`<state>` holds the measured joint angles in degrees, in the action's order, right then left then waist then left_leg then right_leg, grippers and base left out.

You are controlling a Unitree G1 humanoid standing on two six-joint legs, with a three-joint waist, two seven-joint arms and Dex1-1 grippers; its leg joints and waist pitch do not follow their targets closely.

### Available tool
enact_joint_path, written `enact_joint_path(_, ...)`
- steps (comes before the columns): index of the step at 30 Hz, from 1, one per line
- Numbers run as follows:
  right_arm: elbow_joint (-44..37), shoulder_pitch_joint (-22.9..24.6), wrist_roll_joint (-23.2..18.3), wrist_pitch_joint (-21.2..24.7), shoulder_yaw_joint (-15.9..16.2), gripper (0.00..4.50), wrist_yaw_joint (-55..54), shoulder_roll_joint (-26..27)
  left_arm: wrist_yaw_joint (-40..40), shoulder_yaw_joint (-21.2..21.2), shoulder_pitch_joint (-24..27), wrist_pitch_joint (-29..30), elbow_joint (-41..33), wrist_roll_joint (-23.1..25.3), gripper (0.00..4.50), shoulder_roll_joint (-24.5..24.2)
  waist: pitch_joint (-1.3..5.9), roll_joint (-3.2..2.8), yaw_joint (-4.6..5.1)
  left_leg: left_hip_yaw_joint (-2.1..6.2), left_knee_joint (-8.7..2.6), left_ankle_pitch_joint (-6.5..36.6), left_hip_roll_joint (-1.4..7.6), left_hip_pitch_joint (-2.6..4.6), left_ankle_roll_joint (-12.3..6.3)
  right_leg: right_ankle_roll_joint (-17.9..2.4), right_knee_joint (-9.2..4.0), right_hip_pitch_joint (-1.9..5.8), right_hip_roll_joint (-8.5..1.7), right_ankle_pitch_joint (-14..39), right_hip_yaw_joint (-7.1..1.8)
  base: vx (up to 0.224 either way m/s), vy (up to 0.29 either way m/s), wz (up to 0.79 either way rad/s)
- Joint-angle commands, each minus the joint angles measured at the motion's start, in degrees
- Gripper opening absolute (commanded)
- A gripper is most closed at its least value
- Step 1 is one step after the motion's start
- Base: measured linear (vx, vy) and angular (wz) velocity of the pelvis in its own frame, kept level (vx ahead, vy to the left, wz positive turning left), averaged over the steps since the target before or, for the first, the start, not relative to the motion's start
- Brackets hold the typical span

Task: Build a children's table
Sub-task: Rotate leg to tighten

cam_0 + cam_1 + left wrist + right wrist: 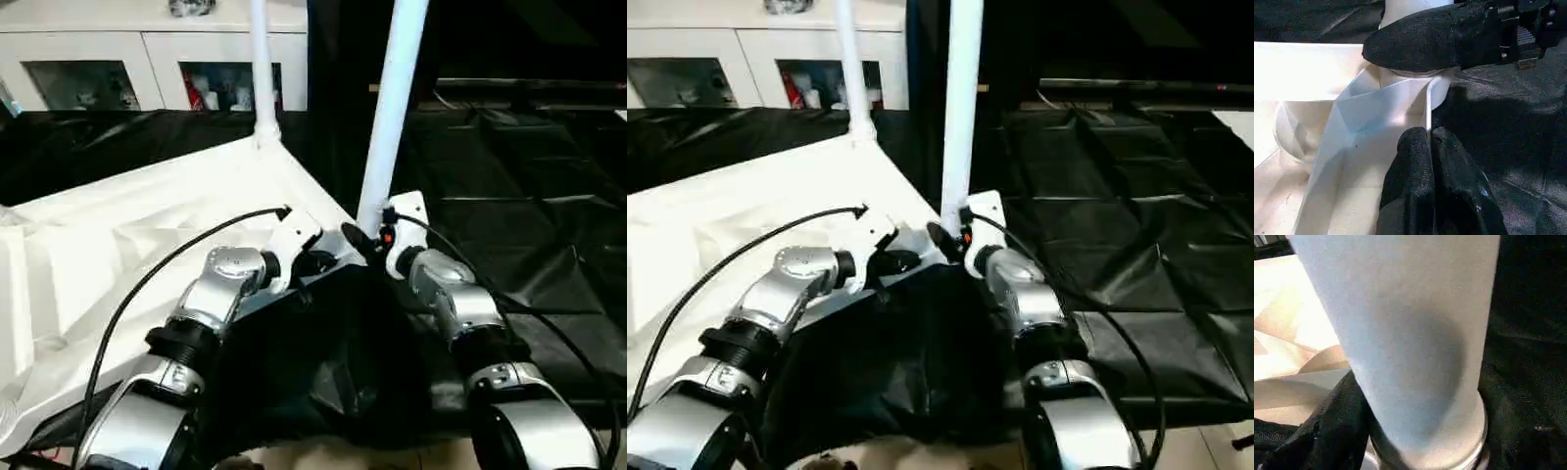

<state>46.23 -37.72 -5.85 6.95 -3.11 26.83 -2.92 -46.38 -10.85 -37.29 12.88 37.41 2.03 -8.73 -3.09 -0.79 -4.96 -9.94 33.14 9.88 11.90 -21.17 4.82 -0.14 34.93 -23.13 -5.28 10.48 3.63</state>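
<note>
White plastic everywhere: the children's table top (147,225) lies upside down on black sheeting (509,196), ribbed underside up. The near leg (392,108) stands in the corner socket (1415,81) closest to the robot. The right hand (367,240) is around that leg's base with jaws spread to the tube's width. The left hand (1432,161), fingers pressed together, grips the top's thin rim beside the socket.

To seat this leg well, I'd keep it plumb and push straight down while the left hand steadies the top (any tilt probably jams it).

Counted: two legs upright, the far leg (261,69) being the other; one top; two hands; one white cabinet (147,59) behind.
</note>
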Motion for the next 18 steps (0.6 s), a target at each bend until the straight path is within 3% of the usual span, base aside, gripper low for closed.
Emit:
enact_joint_path(1, 0.4, 0.9, -0.3, 0.6, 5.0, 3.46, 7.9, 4.6, -1.0, -0.4, -2.8, -2.3, -1.5, -1.7, 0.00, 2.4, 4.01, 0.04, -0.02, -0.15, -3.71, 11.5, 0.74, 0.45, -1.85, -13.6, -3.86, 3.15, -2.56, 7.1, -2.01, 0.000, 0.000, 0.00)
enact_joint_path(2, 0.1, 1.0, -0.2, 0.5, 5.4, 3.46, 9.1, 4.2, -1.6, -0.5, -2.6, -2.4, -1.6, -1.8, 0.00, 2.1, 3.97, 0.07, 0.00, -0.14, -3.73, 11.7, 0.75, 0.40, -1.84, -13.5, -3.90, 3.17, -2.58, 7.7, -2.02, 0.000, 0.000, 0.00)
enact_joint_path(3, -0.9, 1.6, 0.3, 0.3, 6.6, 3.75, 11.3, 3.2, -2.7, -0.7, -2.3, -2.5, -2.0, -1.9, 0.00, 1.6, 3.94, 0.06, 0.02, -0.10, -3.79, 11.8, 0.78, 0.45, -1.80, -13.2, -3.99, 3.15, -2.60, 8.5, -2.02, 0.000, 0.000, 0.00)
enact_joint_path(7, -4.0, 3.4, 0.4, -0.1, 9.7, 3.75, 18.3, -0.2, -6.0, -1.5, -1.4, -2.5, -3.4, -2.5, 0.00, 0.0, 3.94, -0.01, -0.15, -0.10, -3.74, 11.6, 0.84, 0.37, -2.16, -13.2, -3.89, 3.26, -2.53, 7.4, -2.03, 0.000, 0.000, 0.00)
enact_joint_path(9, -6.8, 5.1, 0.3, -0.2, 11.7, 3.75, 25.8, -4.7, -10.0, -2.3, -0.4, -3.3, -4.4, -2.8, 0.00, -2.3, 3.92, -0.04, -0.21, -0.15, -3.66, 11.5, 0.93, 0.43, -2.52, -13.8, -3.80, 3.21, -2.48, 6.5, -2.01, 0.000, 0.000, 0.00)
enact_joint_path(18, -14.9, 8.4, -2.1, 3.4, 14.7, 3.75, 42.4, -12.8, -21.9, -4.3, 2.0, -3.8, -8.3, -4.3, 0.00, -7.1, 3.83, 0.02, -0.90, -0.22, -3.71, 12.7, 1.29, 0.62, -3.20, -14.6, -3.90, 3.02, -2.50, 9.0, -1.99, 0.000, 0.000, 0.00)
